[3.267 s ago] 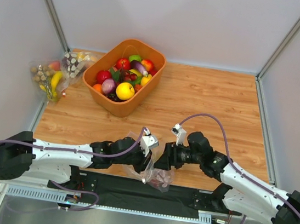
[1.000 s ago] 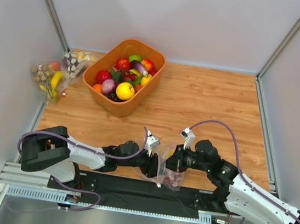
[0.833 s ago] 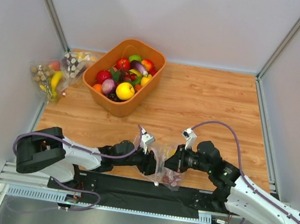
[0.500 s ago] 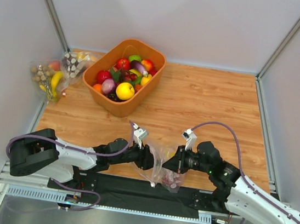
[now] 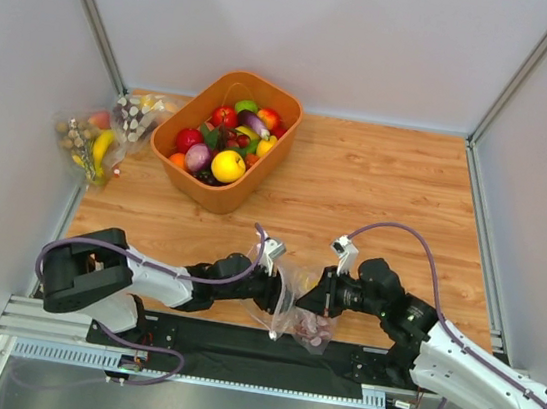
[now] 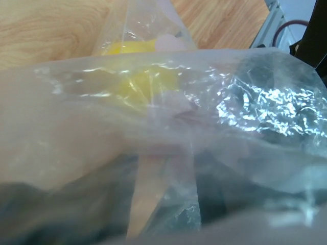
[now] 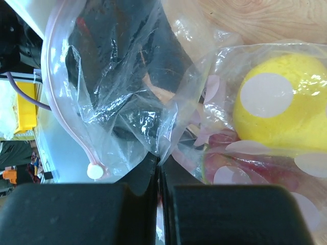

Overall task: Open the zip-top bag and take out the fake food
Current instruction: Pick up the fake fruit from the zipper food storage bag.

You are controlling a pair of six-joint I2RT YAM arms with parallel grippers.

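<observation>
The clear zip-top bag [image 5: 295, 286] hangs at the table's near edge between my two grippers. My right gripper [image 7: 160, 166] is shut on a fold of its film, just beside the pink zip strip and its white slider [image 7: 92, 171]. Fake food shows through the film: a yellow fruit [image 7: 278, 102] and a red piece [image 7: 240, 163]. My left gripper [image 5: 280, 291] presses against the bag's left side. In the left wrist view the bag [image 6: 255, 102] drapes over the lens. The left gripper [image 6: 168, 199] shows its dark fingers dimly, apart, and the yellow fruit [image 6: 134, 79] lies beyond.
An orange tub [image 5: 188, 178] of plastic produce stands at the back left. Other clear bags [image 5: 96, 136] with a banana and nuts lie against the left wall. A black rail [image 5: 235, 346] runs along the near edge under the bag.
My left gripper drew back to the left, then came right again to the bag's side. The right gripper shut on the film and shifted a little to the right.
</observation>
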